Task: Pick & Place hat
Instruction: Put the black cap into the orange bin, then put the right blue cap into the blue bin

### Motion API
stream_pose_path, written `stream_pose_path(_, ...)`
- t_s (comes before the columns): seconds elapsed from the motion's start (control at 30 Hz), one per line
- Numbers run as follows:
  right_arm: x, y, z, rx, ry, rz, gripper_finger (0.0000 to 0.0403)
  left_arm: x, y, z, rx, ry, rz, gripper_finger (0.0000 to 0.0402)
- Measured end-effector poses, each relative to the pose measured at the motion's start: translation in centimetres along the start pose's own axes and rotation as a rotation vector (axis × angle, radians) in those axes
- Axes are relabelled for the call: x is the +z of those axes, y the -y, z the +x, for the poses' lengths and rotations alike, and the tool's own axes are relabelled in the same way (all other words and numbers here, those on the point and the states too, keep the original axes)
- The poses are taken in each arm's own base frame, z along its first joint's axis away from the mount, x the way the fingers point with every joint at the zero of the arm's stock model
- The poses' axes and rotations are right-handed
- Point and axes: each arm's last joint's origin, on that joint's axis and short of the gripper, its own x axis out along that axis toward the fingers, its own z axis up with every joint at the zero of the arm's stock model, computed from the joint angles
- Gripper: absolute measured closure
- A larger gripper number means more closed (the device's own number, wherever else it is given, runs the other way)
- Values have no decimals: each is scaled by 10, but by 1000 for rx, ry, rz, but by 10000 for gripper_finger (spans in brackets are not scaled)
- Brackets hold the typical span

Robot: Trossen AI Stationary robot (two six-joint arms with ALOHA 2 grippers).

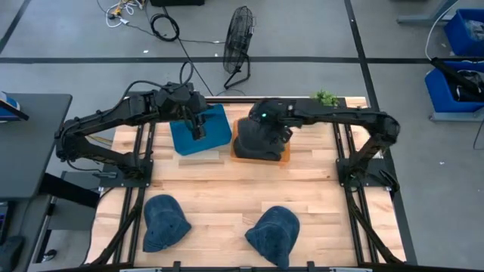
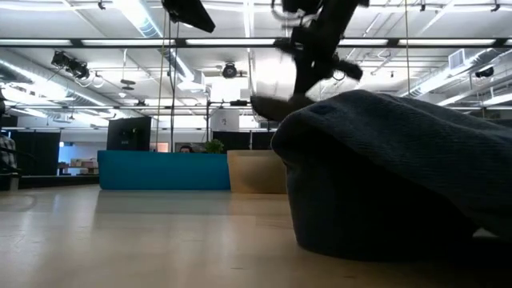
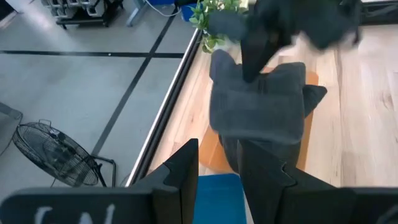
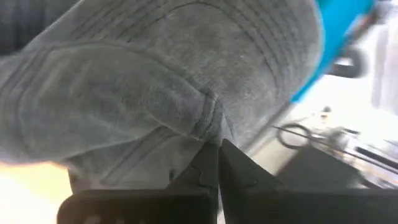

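Note:
A dark grey hat [image 1: 261, 143] hangs over an orange-brown tray [image 1: 286, 151] at the far middle of the table. In the left wrist view the hat [image 3: 261, 106] stands raised, its lower part above the tray [image 3: 211, 155]. My right gripper [image 1: 266, 128] is above it, shut on its cloth. My left gripper [image 1: 198, 127] hovers open over a blue box [image 1: 215, 125], holding nothing, its fingers [image 3: 186, 171] apart. Two blue hats [image 1: 165, 221] [image 1: 274, 234] lie on the near part of the table. My right gripper [image 4: 217, 155] pinches a ridge of the grey hat's cloth [image 4: 208, 121] between its two shut fingers, coming from above. The hat's top is drawn up under the fingers. Its lower part [image 3: 249, 155] hangs above the orange-brown tray.
A small green plant [image 1: 327, 98] stands at the far edge right of the tray. A floor fan [image 1: 238, 38] stands beyond the table. One blue hat [image 2: 400, 176] fills the foreground of the low view. Bare wood lies between the boxes and the near hats.

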Motion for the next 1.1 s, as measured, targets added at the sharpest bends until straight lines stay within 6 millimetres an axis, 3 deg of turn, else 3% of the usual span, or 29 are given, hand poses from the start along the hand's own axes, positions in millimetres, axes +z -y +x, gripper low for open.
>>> stream_pose_path(0.23,11,-7,64,163,-18,-25,403,-1,0,0,-2,-7,-16,287)
stream_pose_path(0.43,16,-6,91,156,-31,-22,399,-2,1,0,-4,-20,-22,287)
stream_pose_path(0.6,19,-4,88,102,-93,61,377,-3,1,0,-6,-33,-20,287)
stream_pose_path(0.83,26,-2,65,37,-98,198,342,-3,1,0,-6,-34,-21,287)
stream_pose_path(1.1,34,-2,17,-88,-113,209,307,-6,1,0,-10,-62,-66,287)
